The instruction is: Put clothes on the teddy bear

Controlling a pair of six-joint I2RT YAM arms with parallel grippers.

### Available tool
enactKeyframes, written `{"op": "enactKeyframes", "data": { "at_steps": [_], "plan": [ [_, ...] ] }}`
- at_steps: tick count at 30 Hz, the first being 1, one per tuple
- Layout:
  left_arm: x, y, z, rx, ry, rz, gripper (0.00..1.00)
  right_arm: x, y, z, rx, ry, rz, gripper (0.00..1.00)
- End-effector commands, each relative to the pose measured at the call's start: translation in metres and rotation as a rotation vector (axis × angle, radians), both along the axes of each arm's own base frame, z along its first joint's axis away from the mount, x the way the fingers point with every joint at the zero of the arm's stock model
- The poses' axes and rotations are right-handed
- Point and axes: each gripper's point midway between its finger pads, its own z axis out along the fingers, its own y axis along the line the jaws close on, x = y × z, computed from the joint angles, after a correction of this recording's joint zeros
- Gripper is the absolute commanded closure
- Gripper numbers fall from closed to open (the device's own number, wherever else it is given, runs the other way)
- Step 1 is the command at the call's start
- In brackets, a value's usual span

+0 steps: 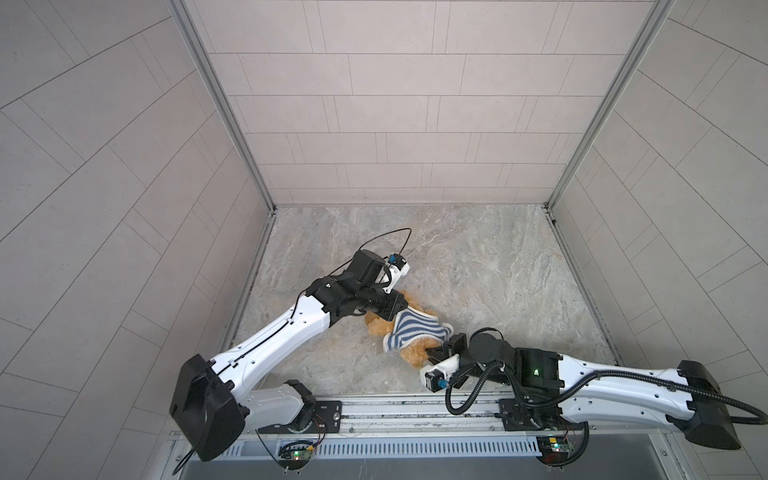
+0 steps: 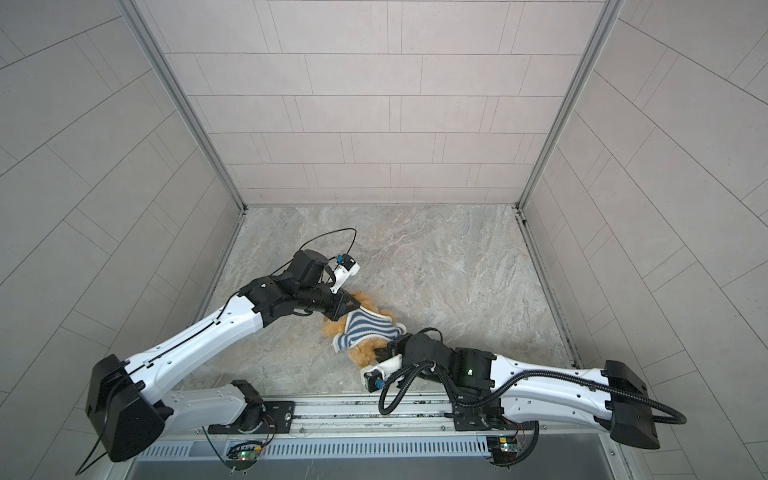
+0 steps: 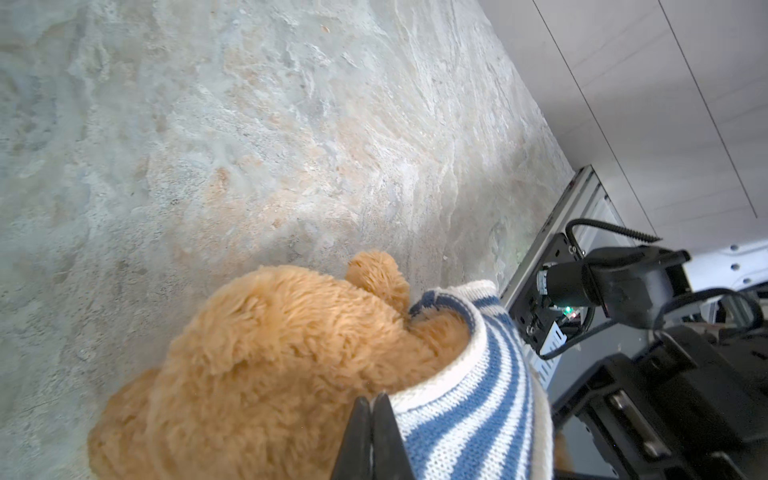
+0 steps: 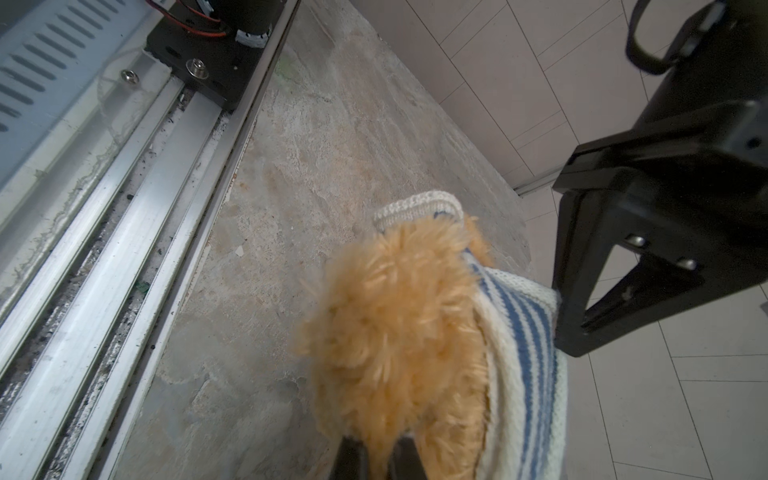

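Teddy bear (image 1: 417,354): golden-brown plush, lying on the marbled tabletop (image 1: 478,266) near its front middle, stretched between the two grippers; fur also shows in the other top view (image 2: 362,352).
Head end: toward the right arm, fluffy head close up in the right wrist view.
Striped shirt (image 1: 415,330): blue-and-white knit over the bear's torso, collar at the neck, hem short of the legs; the legs are bare fur.
Left gripper (image 1: 400,309): low over the bear's lower body, fingertips pressed together right at the shirt's white hem edge (image 3: 374,409); whether cloth is caught between them I cannot tell.
Right gripper (image 1: 434,353): at the bear's head end, clamped on a tuft of head fur, which bulges up between the two dark fingers in the right wrist view (image 4: 380,453).
Mounting rail (image 1: 395,409): runs along the front edge, just beside the bear's head.
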Motion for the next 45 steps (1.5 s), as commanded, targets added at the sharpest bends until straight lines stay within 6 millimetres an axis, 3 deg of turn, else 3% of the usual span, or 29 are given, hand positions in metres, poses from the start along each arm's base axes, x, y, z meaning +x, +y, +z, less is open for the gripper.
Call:
{"op": "enactKeyframes", "data": {
  "at_steps": [1, 8, 15, 25, 31, 34, 38, 42, 45],
  "plan": [
    [0.041, 0.029, -0.014, 0.071, -0.059, 0.201, 1.00, -0.021, -0.003, -0.018, -0.039, 0.047, 0.066, 1.00],
    [0.063, 0.063, -0.028, 0.149, -0.074, 0.362, 1.00, -0.028, -0.001, -0.008, 0.013, 0.035, 0.081, 1.00],
    [0.078, 0.077, -0.037, 0.195, -0.088, 0.460, 1.00, -0.032, 0.003, 0.000, 0.072, 0.042, 0.101, 1.00],
    [0.078, 0.082, -0.050, 0.224, -0.061, 0.495, 1.00, -0.035, 0.013, 0.023, 0.181, 0.062, 0.111, 1.00],
    [0.057, 0.060, -0.031, 0.136, -0.086, 0.450, 1.00, -0.006, 0.015, 0.046, 0.298, 0.135, -0.096, 1.00],
    [0.049, 0.060, -0.031, 0.104, -0.077, 0.450, 1.00, 0.006, 0.018, 0.060, 0.371, 0.197, -0.181, 1.00],
    [0.041, 0.056, -0.021, 0.052, -0.078, 0.420, 0.82, 0.023, 0.022, 0.071, 0.406, 0.262, -0.298, 1.00],
    [0.029, 0.061, 0.002, 0.010, -0.120, 0.395, 0.55, 0.034, 0.029, 0.082, 0.419, 0.320, -0.354, 1.00],
    [0.018, 0.070, 0.009, -0.028, -0.128, 0.395, 0.49, 0.034, 0.035, 0.086, 0.415, 0.370, -0.355, 1.00]
  ]
}}
